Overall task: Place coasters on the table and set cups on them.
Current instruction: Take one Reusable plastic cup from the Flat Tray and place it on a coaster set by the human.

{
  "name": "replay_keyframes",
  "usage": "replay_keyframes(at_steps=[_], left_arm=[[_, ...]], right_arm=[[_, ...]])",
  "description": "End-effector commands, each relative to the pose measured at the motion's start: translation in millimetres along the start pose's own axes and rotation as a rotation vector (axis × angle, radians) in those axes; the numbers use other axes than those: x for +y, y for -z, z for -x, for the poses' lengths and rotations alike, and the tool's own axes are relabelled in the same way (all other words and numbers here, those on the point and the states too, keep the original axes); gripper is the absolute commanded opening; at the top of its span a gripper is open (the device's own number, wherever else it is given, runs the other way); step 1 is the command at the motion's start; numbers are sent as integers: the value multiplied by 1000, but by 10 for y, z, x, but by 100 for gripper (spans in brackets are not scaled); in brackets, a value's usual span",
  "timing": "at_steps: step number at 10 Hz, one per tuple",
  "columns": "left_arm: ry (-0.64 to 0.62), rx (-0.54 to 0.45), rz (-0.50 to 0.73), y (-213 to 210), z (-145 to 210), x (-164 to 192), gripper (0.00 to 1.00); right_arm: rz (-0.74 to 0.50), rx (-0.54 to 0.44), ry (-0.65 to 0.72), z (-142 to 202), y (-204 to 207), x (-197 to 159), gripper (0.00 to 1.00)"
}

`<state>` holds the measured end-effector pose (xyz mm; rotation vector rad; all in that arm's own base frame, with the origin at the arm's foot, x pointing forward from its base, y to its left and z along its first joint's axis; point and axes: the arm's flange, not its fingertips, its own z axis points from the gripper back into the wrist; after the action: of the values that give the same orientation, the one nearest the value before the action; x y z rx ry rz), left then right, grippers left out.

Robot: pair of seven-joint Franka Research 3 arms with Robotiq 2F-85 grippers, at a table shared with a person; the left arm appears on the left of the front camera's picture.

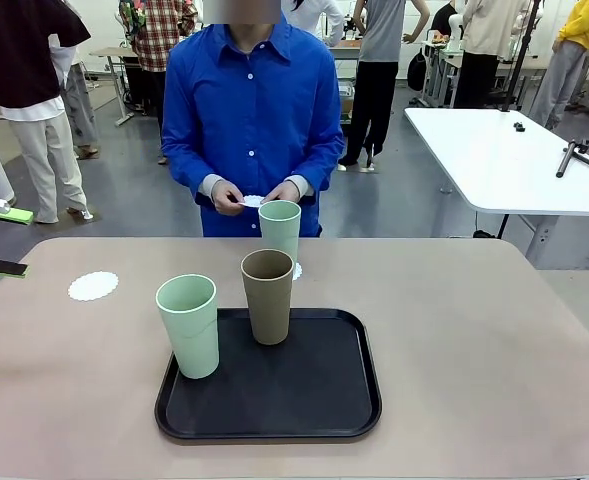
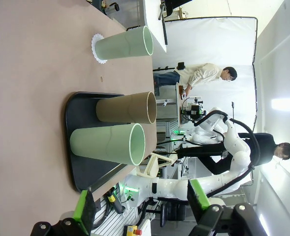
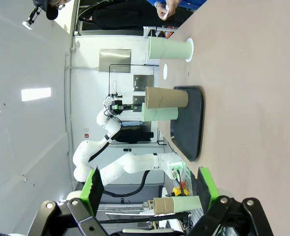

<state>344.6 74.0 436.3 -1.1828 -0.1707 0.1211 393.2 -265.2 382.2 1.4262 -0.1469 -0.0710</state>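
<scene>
A person at the far side holds a white coaster in both hands. One mint cup stands on a coaster on the beige table. Another coaster lies bare at the left. On the black tray stand a brown cup and a second mint cup. My left gripper is open at the table's left edge. My right gripper is open, well away from the cups.
A white table with tools stands behind on the right. Other people stand in the background. Wide bare tabletop lies right of the tray and along the front left.
</scene>
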Motion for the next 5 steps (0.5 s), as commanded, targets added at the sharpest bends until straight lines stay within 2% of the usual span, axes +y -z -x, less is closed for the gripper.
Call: replay_keyframes(at_steps=[1,5], left_arm=[[8,-7,14,-10,-4,2,100],[8,-7,14,-10,-4,2,100]], right_arm=[[4,-1,6,-12,-17,19,100],[4,-1,6,-12,-17,19,100]])
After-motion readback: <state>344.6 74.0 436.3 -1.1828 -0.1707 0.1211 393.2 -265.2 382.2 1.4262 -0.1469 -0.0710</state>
